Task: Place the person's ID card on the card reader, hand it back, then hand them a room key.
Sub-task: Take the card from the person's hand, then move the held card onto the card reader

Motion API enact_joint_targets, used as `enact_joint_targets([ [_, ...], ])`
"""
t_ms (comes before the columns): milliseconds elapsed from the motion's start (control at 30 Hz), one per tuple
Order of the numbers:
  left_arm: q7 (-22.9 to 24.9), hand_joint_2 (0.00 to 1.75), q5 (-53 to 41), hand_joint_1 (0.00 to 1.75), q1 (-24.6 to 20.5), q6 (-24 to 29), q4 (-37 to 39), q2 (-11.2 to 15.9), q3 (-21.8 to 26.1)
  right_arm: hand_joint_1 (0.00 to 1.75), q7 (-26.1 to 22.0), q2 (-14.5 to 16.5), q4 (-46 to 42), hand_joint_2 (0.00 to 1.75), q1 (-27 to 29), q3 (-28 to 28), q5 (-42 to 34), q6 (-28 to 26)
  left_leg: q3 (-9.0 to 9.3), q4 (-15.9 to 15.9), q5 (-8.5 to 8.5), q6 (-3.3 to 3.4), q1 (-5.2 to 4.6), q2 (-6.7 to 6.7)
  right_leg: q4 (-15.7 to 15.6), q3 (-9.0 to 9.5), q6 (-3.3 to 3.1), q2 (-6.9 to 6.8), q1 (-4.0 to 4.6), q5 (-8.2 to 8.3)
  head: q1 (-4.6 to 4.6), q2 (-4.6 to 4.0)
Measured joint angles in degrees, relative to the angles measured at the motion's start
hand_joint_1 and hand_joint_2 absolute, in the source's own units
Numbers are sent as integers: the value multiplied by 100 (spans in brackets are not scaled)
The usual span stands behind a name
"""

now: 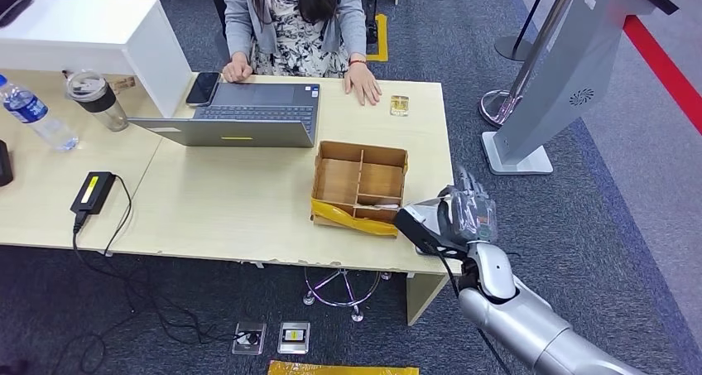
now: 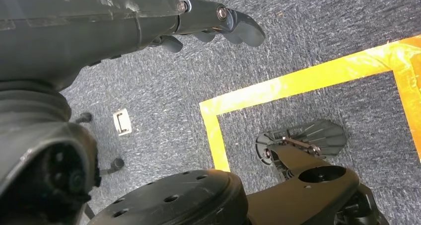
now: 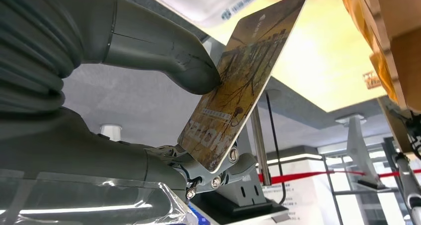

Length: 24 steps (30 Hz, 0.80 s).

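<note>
My right hand [image 1: 462,216] hovers over the table's front right corner, just right of a wooden divided box [image 1: 331,156]. In the right wrist view its thumb [image 3: 169,53] and fingers pinch a room key card [image 3: 243,81] printed with an autumn tree picture and large letters. The card is held up on edge. A person [image 1: 294,15] sits at the far side with a hand [image 1: 363,85] flat on the table, next to a small yellow card-like item [image 1: 399,105]. My left hand [image 2: 218,21] hangs over the carpet with nothing in it.
An open laptop [image 1: 248,114] and a phone [image 1: 203,88] lie before the person. A bottle [image 1: 33,114], a cup [image 1: 98,100] and a black adapter [image 1: 93,193] with its cable sit at the left. A grey kiosk stand [image 1: 571,77] rises right of the table.
</note>
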Motion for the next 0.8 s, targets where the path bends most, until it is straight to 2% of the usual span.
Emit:
enact_joint_targets([
  [800,-45,0,54,0,1,27,-2,0,2,175,21,-211,-41,175,247,-2,-408,350,0,0,0,0,0,2,0,0,0,2,0,0,0,0],
])
